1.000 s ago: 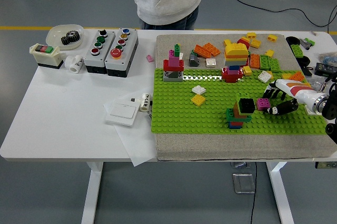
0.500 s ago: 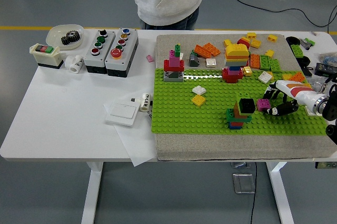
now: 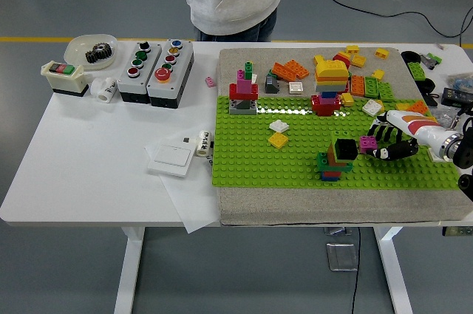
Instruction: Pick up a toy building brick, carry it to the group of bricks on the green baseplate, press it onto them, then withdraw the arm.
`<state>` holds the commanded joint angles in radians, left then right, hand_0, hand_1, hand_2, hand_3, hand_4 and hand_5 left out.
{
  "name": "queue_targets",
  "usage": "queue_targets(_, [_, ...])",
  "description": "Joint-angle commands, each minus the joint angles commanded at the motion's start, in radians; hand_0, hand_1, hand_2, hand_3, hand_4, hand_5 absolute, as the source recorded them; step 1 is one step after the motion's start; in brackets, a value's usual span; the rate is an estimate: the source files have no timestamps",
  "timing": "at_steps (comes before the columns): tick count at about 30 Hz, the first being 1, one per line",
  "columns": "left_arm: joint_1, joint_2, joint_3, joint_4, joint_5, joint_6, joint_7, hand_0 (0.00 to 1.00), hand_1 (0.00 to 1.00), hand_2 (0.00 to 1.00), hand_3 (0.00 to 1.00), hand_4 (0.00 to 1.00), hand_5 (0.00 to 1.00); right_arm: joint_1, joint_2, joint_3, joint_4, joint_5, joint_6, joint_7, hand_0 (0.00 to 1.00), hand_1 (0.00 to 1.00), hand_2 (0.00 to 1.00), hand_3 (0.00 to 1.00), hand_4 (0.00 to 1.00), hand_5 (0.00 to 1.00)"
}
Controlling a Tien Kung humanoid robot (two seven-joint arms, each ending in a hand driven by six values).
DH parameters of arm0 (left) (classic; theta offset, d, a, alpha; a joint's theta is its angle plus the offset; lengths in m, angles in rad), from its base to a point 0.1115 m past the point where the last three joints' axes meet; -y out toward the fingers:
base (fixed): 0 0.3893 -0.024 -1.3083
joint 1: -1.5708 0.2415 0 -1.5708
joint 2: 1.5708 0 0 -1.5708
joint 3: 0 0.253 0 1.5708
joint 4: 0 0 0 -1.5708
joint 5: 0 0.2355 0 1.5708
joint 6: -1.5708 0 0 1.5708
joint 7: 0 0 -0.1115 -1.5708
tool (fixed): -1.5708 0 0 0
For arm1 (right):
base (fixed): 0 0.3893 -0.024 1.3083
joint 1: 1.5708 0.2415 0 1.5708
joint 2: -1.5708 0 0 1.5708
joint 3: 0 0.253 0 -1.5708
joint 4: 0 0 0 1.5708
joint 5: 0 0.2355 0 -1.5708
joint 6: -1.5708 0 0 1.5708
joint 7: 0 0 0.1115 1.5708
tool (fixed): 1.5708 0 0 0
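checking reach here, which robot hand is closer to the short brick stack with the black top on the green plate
Right. The right hand sits just right of the stack, holding a magenta brick beside its black top. The left hand is out of view.

black-fingered right hand (image 3: 383,144), white forearm, orange stripe

— Any lettering you can make out?

— Nothing legible. The small white tube (image 3: 202,142), far across the bench from the right hand (image 3: 384,144), carries dark print, but it is too small to read.

— The button boxes (image 3: 154,68)?

— Coloured buttons only; no readable labels. The switch box (image 3: 65,78) shows none either.
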<state>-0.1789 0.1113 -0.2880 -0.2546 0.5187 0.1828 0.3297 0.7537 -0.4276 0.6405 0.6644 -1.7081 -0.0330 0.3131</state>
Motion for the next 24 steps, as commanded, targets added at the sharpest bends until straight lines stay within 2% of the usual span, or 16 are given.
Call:
queue_targets(15, [0.001,0.000,-0.002,0.001,0.001,0.000,0.001,0.496,0.563,0.632,0.604,0.641,0.708,-0.005,-0.011,0.061,0.022,0.023,-0.029,0.018,0.316,0.399,0.478,0.494,0.686,0.349])
queue_targets(21, [0.005,0.000,-0.007,0.001,0.007,0.000,0.003,0.496,0.565,0.631,0.604,0.643,0.710,-0.019,-0.024,0.118,0.056,0.017,-0.037,0.023,0.318,0.400,0.476,0.492,0.675,0.343])
queue_targets(24, [0.006,-0.001,-0.009,0.000,0.008,0.000,0.004,0.496,0.565,0.631,0.604,0.643,0.710,-0.032,-0.039,0.161,0.098,0.009,-0.042,0.026,0.318,0.400,0.476,0.492,0.675,0.343])
